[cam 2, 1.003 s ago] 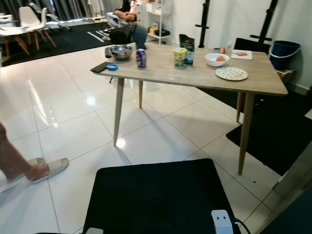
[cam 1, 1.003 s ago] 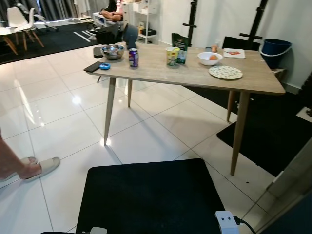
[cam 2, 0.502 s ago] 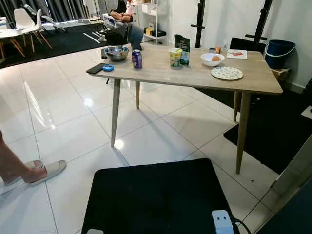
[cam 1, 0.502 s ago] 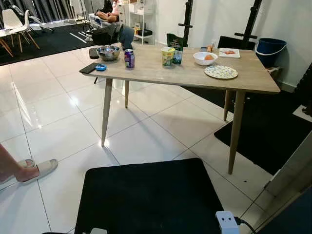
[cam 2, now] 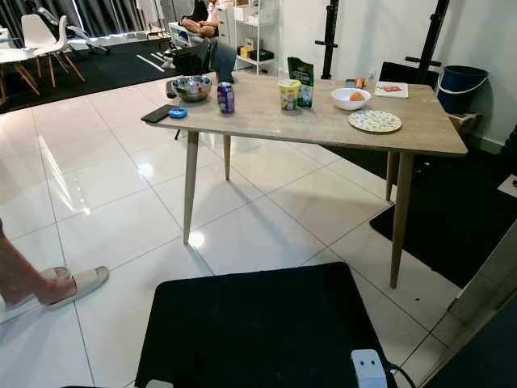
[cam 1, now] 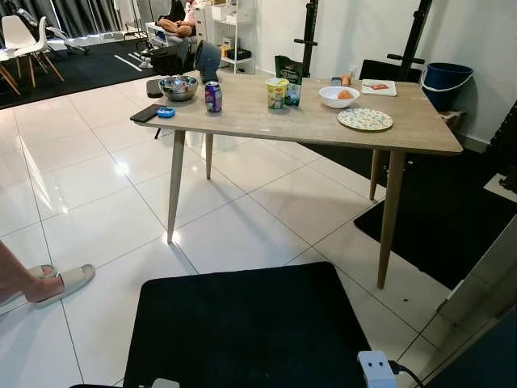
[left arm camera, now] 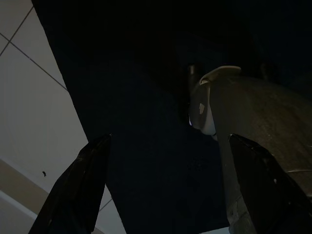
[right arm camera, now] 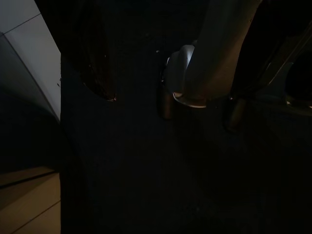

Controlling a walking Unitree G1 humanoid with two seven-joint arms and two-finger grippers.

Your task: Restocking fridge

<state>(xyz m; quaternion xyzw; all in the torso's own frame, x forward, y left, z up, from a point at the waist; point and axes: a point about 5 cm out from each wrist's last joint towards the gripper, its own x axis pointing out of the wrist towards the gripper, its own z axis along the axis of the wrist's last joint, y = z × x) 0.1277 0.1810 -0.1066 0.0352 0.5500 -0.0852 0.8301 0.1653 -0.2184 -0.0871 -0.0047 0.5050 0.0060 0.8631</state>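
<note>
A wooden table (cam 1: 307, 123) stands ahead of me across the white tile floor. On it are a purple drink can (cam 1: 213, 96), a yellow cup (cam 1: 277, 93), a green carton (cam 1: 292, 81), a metal bowl (cam 1: 178, 87), a white bowl (cam 1: 339, 96) holding something orange, and a patterned plate (cam 1: 365, 120). Both arms hang low. My left gripper (left arm camera: 169, 141) is open over the dark mat, with nothing between its fingers. In the dim right wrist view, my right gripper (right arm camera: 170, 97) also looks open and empty.
A black mat (cam 1: 242, 331) lies at my feet, a white power strip (cam 1: 378, 368) at its right corner. A person's slippered foot (cam 1: 60, 283) is at the left. A blue bucket (cam 1: 446, 77) and black floor mats lie right of the table. Another person sits far back (cam 1: 182, 16).
The whole picture shifted as the camera moved, with the table now slightly further left in view. The slippered foot drew towards the left edge. Things on the table kept their places.
</note>
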